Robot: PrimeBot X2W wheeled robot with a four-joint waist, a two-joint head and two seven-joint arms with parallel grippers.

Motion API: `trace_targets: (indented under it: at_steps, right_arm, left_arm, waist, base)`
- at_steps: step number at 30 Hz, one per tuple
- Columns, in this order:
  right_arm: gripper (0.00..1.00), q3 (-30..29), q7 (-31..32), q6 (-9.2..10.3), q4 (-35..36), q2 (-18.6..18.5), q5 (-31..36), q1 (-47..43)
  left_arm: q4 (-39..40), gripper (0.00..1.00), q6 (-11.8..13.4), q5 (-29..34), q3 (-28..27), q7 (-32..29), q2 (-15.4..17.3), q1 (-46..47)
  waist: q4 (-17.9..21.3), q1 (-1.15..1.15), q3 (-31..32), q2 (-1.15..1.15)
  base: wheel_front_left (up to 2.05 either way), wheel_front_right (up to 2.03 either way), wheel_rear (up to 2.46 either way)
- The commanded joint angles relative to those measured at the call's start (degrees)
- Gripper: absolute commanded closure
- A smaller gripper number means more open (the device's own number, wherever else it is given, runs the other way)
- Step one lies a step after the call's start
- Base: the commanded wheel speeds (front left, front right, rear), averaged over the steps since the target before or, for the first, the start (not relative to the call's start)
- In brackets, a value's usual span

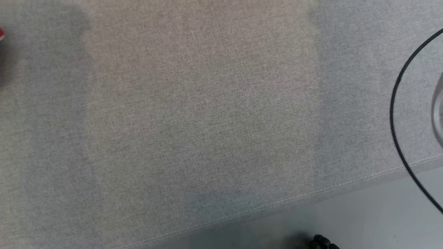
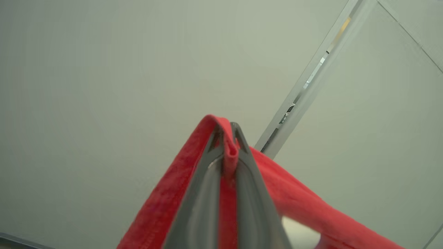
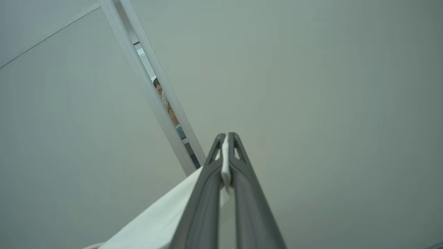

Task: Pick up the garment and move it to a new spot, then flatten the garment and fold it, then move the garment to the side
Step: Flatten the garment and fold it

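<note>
At the bottom centre of the left wrist view, the left gripper [image 2: 226, 130] is clamped tight, its two dark fingers pinching a fold of the red garment [image 2: 297, 200], which peeks over the fingertips and drapes away toward the lower left and lower right of the frame. In the right wrist view it's the same story: the right gripper [image 3: 226, 137] is fully closed on a thin edge of white fabric [image 3: 162, 218] that falls off to the lower left. There's a hint of red at the very bottom, so I'd judge it's another part of the same garment. Both cameras look up at pale wall panels, so the cloth reads as lifted clear and hanging between the two arms. In the head view, a tiny sliver of red [image 1: 1, 34] sits at the upper left edge, above the broad grey upholstered surface [image 1: 207, 121]. That surface's stitched edge runs along the lower right, with pale floor [image 1: 346, 221] beyond it. The right arm's black cable [image 1: 394, 103] curves in at the right, and a dark beaded object [image 1: 322, 242] shows at the bottom. This looks like the carry step: picked up, not yet set down. Next should come a lowering onto the middle of the grey surface, with both grips held and kept apart so the cloth lands spread out, ready for flattening.
</note>
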State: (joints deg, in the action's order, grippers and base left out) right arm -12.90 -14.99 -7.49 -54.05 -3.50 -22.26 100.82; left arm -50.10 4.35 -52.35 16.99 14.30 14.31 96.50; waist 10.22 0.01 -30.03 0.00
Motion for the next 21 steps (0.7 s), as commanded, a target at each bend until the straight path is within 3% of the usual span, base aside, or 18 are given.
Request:
trace_targets:
  at_steps: [1,8,15,21]
  right_arm:
    - [1.00,0.6,-0.2,0.00,-0.6,-0.1,-1.4,-1.7]
    - [1.00,4.6,-0.3,0.00,-1.7,-0.9,-5.8,-4.4]
    - [1.00,7.6,0.5,0.00,-2.3,-1.0,-11.2,-6.3]
    - [1.00,14.2,5.3,0.00,1.8,-2.0,-18.1,-16.9]
  left_arm:
    - [-1.3,1.00,-0.7,0.2,-0.4,0.5,0.8,-1.3]
    - [-6.0,1.00,-2.9,0.7,-1.5,0.9,1.2,-1.9]
    - [-8.3,1.00,-4.6,-0.9,-3.5,0.9,-0.4,-3.1]
    - [-9.4,1.00,-8.2,-2.2,-3.5,0.2,-1.1,-11.4]
  waist:
    - [0.5,-0.01,-2.2,0.00]
    - [0.7,-0.01,-1.9,0.00]
    - [0.1,-0.01,-1.1,0.00]
    - [-0.6,-0.01,2.4,0.00]
  base:
    - [0.00,0.00,0.00]
    - [0.00,0.00,0.00]
    - [0.00,0.00,0.00]
    - [0.00,0.00,0.00]
